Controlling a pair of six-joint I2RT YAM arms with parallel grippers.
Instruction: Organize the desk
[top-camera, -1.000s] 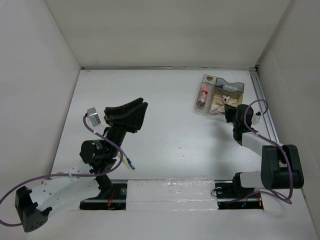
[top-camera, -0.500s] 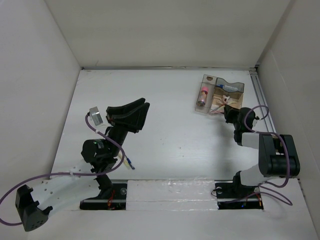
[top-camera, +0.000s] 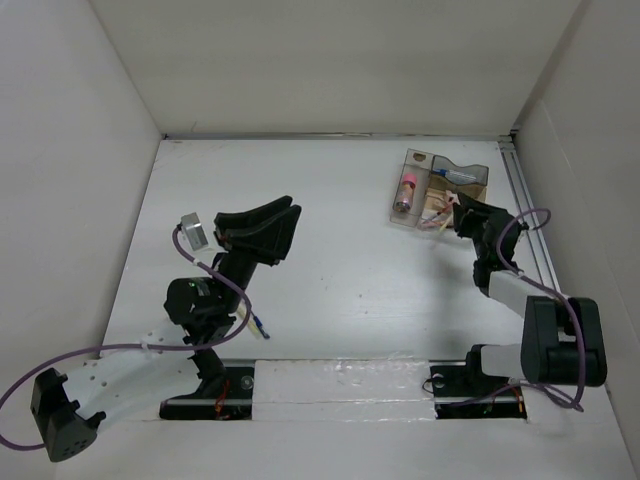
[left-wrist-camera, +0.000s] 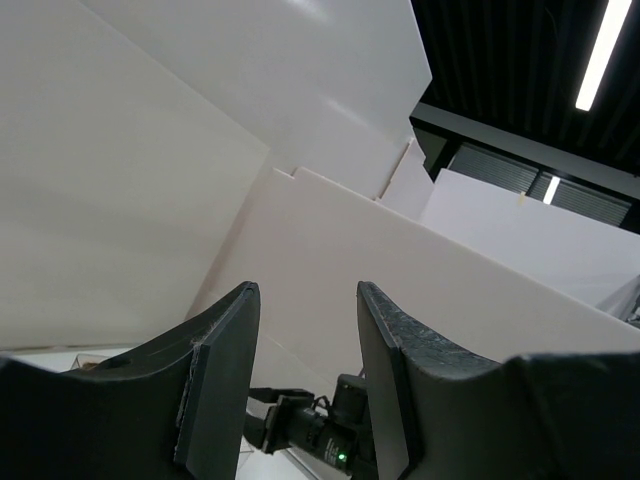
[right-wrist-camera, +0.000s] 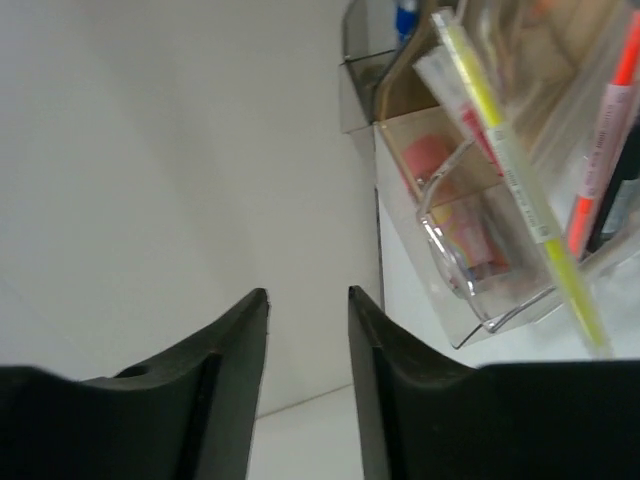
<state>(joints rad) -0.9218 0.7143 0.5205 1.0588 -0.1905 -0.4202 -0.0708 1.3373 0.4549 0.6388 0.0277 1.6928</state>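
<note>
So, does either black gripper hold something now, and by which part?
Nothing is held. The black left gripper and the black right gripper are both open, with nothing between their fingers.

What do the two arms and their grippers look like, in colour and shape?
Both are mostly black. The left arm and right arm carry looping purple cables; the right arm has pale grey links. The left gripper and right gripper each have two broad matte black fingers.

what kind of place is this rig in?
Probably a lab robot cell: white desk walled by plain panels, left arm and right arm bolted at its edge, clear stationery tray.
</note>
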